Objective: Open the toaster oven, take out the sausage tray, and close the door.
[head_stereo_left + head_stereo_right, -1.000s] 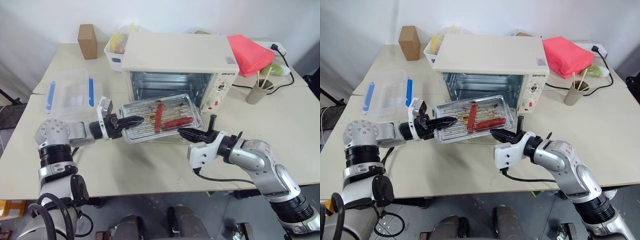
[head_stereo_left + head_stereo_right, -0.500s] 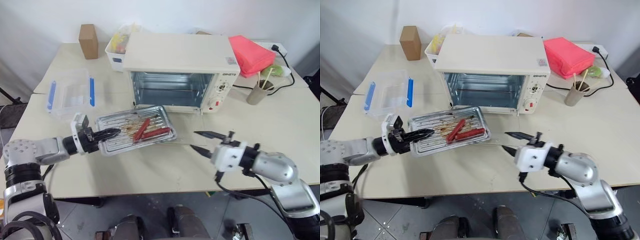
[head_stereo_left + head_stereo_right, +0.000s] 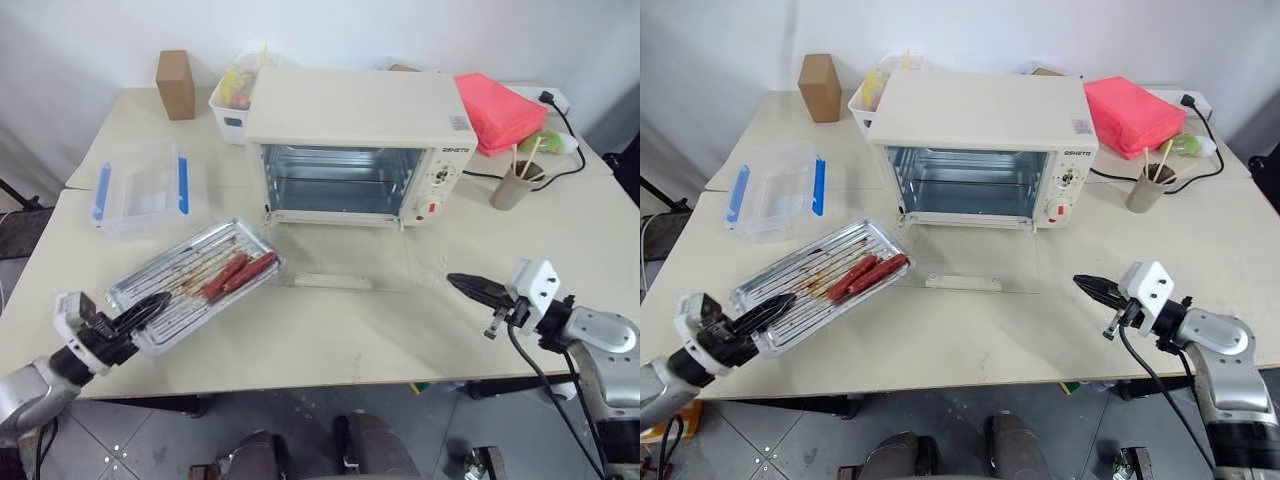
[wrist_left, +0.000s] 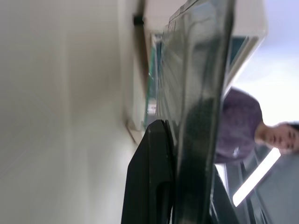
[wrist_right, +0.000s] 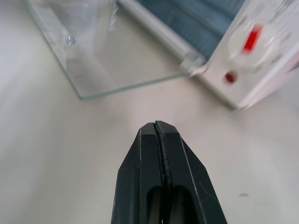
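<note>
Gripping the near corner of the shallow shiny metal sausage tray (image 3: 190, 283), the left gripper (image 3: 143, 312) has its two black fingers clamped on the rim and carries the tray tilted above the cream tabletop (image 3: 330, 340), at the table's left front. Two red-brown sausages (image 3: 238, 274) lie side by side on its wire rack, toward the end nearest the oven. The boxy cream-white toaster oven (image 3: 355, 145) stands at the middle of the table with its cavity bare. Its glass-paned door (image 3: 345, 262) is folded flat down on the table in front of it, the cream bar handle (image 3: 331, 281) at its outer edge. The right gripper (image 3: 474, 289) hovers over the tabletop, right of the door and apart from it, its fingers pressed tightly together on nothing. A clear plastic box with blue clips (image 3: 142, 186) sits left of the oven, beyond the tray. A pink folded cloth (image 3: 500, 108) lies right of the oven.
</note>
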Robot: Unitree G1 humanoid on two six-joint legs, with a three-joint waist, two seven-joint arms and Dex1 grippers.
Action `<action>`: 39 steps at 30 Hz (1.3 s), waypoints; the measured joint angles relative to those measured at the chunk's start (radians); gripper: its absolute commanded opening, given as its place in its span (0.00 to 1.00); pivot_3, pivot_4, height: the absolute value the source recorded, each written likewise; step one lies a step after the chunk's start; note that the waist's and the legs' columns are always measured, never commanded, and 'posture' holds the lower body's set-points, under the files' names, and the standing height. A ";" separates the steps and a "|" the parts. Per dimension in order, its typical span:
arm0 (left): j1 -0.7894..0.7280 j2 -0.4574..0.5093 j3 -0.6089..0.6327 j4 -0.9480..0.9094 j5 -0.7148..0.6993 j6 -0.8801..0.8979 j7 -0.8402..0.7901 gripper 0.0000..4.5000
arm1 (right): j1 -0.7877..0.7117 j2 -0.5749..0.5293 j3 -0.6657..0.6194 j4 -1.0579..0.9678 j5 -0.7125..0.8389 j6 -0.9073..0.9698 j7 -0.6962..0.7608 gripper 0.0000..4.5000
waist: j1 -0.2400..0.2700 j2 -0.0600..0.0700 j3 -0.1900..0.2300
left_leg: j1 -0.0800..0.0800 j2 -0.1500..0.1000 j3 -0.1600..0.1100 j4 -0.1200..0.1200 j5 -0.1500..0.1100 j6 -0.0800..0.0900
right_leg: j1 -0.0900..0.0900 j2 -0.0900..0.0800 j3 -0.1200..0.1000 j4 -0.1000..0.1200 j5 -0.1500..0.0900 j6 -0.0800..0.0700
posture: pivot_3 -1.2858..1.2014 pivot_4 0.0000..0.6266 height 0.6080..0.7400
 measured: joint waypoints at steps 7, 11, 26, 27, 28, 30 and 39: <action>0.070 -0.210 0.107 -0.214 -0.013 -0.150 0.089 0.00 | -0.112 0.104 0.093 0.120 0.003 0.018 0.063 0.00 | 0.003 0.000 0.000 | -0.001 0.000 -0.003 0.003 -0.001 0.001 | 0.002 0.001 -0.001 -0.001 0.000 0.000 | 0.52 0.24 1.00; 0.096 -0.267 0.126 -0.295 -0.014 -0.188 0.113 0.00 | -0.121 0.132 0.084 0.082 0.054 0.071 0.062 0.00 | 0.003 0.000 0.000 | -0.001 0.000 -0.004 0.004 -0.002 0.001 | 0.004 0.001 -0.002 -0.002 0.000 0.000 | 0.52 0.24 1.00; 0.119 -0.257 0.188 -0.324 -0.014 -0.163 0.098 0.00 | -0.237 0.175 -0.097 -0.169 0.452 0.469 -0.121 0.04 | 0.001 0.000 0.000 | -0.001 0.000 -0.010 0.003 -0.003 0.000 | 0.006 0.003 -0.004 -0.006 0.000 0.000 | 0.52 0.24 1.00; 0.116 -0.257 0.181 -0.322 -0.014 -0.158 0.097 0.00 | -0.263 0.162 -0.102 -0.162 0.462 0.493 -0.129 0.09 | 0.002 0.000 0.000 | -0.001 0.000 -0.010 0.003 -0.003 0.000 | 0.006 0.003 -0.005 -0.006 0.000 0.000 | 0.52 0.24 1.00; 0.109 -0.254 0.176 -0.318 -0.014 -0.153 0.097 0.00 | -0.283 0.149 -0.110 -0.159 0.467 0.509 -0.130 0.13 | 0.003 0.000 0.000 | -0.002 0.000 -0.010 0.003 -0.003 0.000 | 0.006 0.003 -0.005 -0.007 0.000 0.000 | 0.52 0.24 1.00; 0.089 -0.225 0.155 -0.279 -0.015 -0.134 0.096 0.00 | -0.295 0.123 -0.120 -0.163 0.460 0.506 -0.108 0.29 | 0.005 0.000 0.000 | -0.001 0.000 -0.013 0.002 -0.003 0.000 | 0.007 0.003 -0.007 -0.009 0.000 0.000 | 0.52 0.24 1.00; -0.043 -0.070 -0.089 -0.124 -0.015 -0.005 0.062 0.00 | 0.055 0.015 -0.102 -0.306 0.306 0.305 0.136 0.98 | 0.035 0.000 0.000 | -0.001 -0.001 -0.015 -0.007 -0.004 0.002 | 0.013 0.001 -0.011 -0.023 0.001 0.001 | 0.52 0.24 1.00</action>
